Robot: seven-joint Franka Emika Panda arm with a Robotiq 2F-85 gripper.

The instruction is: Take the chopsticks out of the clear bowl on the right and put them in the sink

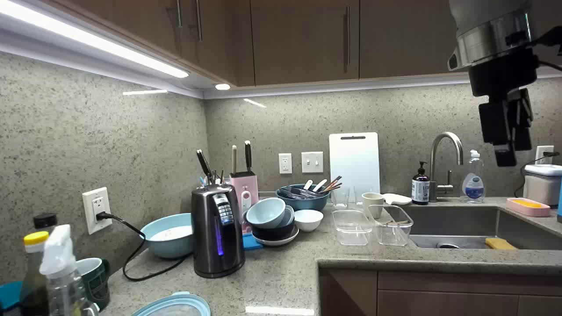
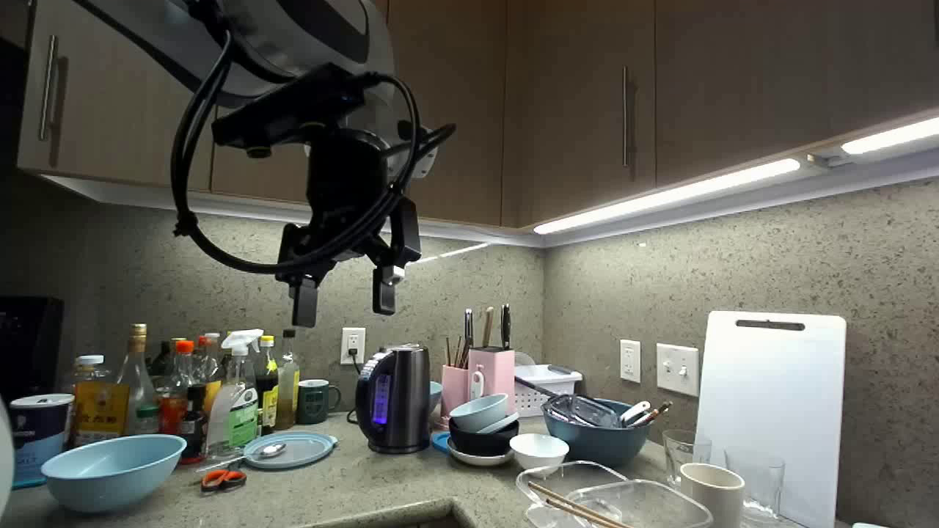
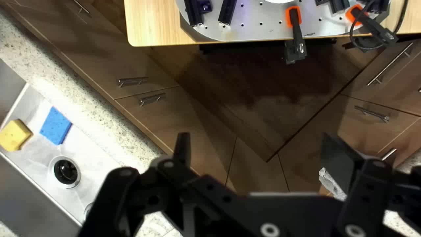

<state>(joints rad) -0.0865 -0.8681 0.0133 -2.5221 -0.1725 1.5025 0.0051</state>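
The chopsticks, thin and light brown, lie in the right-hand clear bowl in an exterior view (image 1: 397, 222); they also show as two sticks across the clear containers in an exterior view (image 2: 576, 506). That right clear bowl (image 1: 392, 237) is see-through and stands beside a like one (image 1: 352, 235), left of the sink. The steel sink (image 1: 465, 219) has a curved tap; part of its basin shows in the wrist view (image 3: 92, 171). My gripper (image 2: 344, 299) is open and empty, high in the air. In the wrist view the fingers (image 3: 256, 148) are wide apart over floor and cabinets.
A beige mug (image 1: 372, 204) and drinking glasses stand behind the clear bowls. A white bowl (image 1: 308, 219), stacked bowls and a blue bowl of utensils (image 1: 303, 202) are to their left. A kettle (image 1: 218, 232) stands farther left. The tap (image 1: 434, 166) and soap bottles rise behind the sink.
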